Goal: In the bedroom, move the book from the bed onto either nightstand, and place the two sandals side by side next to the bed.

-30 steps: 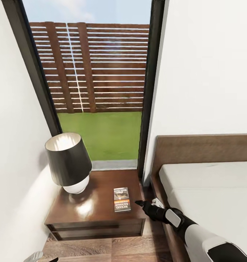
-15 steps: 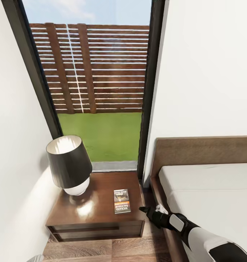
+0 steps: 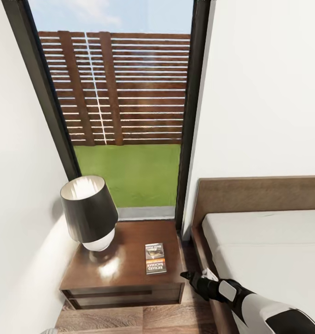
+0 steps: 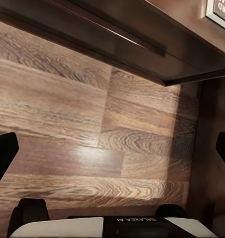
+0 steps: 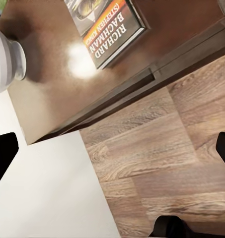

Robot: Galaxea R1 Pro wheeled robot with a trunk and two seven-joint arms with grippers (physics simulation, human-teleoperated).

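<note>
the book (image 3: 155,259) lies flat on the nightstand (image 3: 125,273), near its front edge beside the lamp (image 3: 89,211), so that step looks done (the sandals remain). the right gripper (image 3: 189,277) hangs just off the nightstand's corner, fingers spread, empty. the left gripper (image 4: 112,148) is likewise open over the floor (image 4: 67,124). thin flip-flops should be light and floppy; best pinched at the sole's edge.

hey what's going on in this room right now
The book lies flat on the nightstand, beside a lamp and next to the bed. The right tool is open and empty, off the nightstand's front corner, apart from the book. The left tool hangs open over the floor.
</note>
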